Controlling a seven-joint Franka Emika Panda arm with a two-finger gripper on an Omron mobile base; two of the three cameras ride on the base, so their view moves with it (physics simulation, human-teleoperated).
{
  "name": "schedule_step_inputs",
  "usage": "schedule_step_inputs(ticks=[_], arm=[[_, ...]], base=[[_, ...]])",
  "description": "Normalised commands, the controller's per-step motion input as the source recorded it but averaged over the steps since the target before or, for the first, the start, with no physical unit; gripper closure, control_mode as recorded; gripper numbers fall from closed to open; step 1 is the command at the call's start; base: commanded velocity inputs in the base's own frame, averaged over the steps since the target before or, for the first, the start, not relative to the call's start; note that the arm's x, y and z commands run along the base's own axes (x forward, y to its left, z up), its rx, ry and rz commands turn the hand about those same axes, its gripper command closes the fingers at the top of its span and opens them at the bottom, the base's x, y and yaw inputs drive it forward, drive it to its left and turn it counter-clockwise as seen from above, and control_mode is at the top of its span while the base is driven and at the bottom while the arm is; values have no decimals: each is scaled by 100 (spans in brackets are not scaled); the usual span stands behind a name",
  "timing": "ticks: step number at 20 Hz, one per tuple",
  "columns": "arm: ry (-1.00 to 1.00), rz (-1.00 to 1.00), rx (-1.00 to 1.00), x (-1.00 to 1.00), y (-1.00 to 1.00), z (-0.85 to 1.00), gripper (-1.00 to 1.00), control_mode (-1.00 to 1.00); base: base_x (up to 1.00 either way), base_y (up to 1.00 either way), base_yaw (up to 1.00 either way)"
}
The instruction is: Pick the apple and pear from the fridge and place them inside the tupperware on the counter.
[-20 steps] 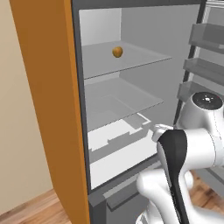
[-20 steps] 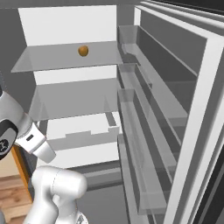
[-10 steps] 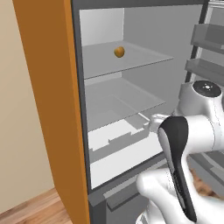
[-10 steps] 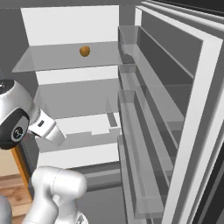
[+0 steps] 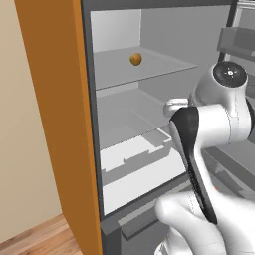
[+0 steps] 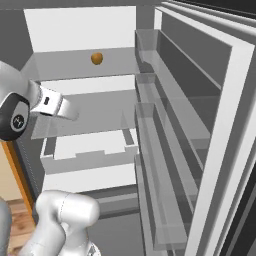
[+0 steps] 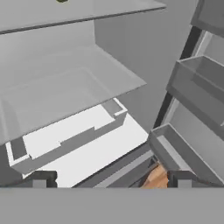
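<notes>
The fridge (image 5: 115, 31) stands open in front of me, with pale walls and clear glass shelves. The pear (image 5: 135, 59), small and yellow-orange, sits alone on the top shelf, and it also appears from the right side (image 6: 97, 58). My gripper (image 7: 111, 183) is open, its two dark tips spread wide with nothing between them. It faces the middle shelf (image 7: 65, 83) and the white drawer (image 7: 65, 135) below it, lower than the pear. The hand (image 6: 56, 106) reaches in from the front at middle-shelf height. The apple, the tupperware and the counter are out of view.
Door bins (image 6: 165, 115) line the open door on the right, close to the hand's path (image 7: 197, 87). An orange cabinet panel (image 5: 55, 99) flanks the fridge on the left. Wooden floor (image 5: 35, 239) lies below. My own arm (image 5: 209, 124) blocks the fridge's right side.
The arm has risen and the hand has lifted from drawer height to middle-shelf height. The pear and the fridge have not moved, and the gripper has stayed open.
</notes>
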Motion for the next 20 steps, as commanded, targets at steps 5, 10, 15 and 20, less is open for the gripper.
schedule_step_inputs(ticks=[5, 10, 15, 20], arm=[[-20, 0, -14, 67, 1, 50, -100, -100], [-9, 5, 0, 80, 0, 11, -100, -100], [-7, 6, 0, 65, 3, 7, -100, -100], [-7, 13, 0, 55, 12, 25, -100, -100]], base=[[0, 0, 0], [0, 0, 0], [0, 0, 0], [0, 0, 0]])
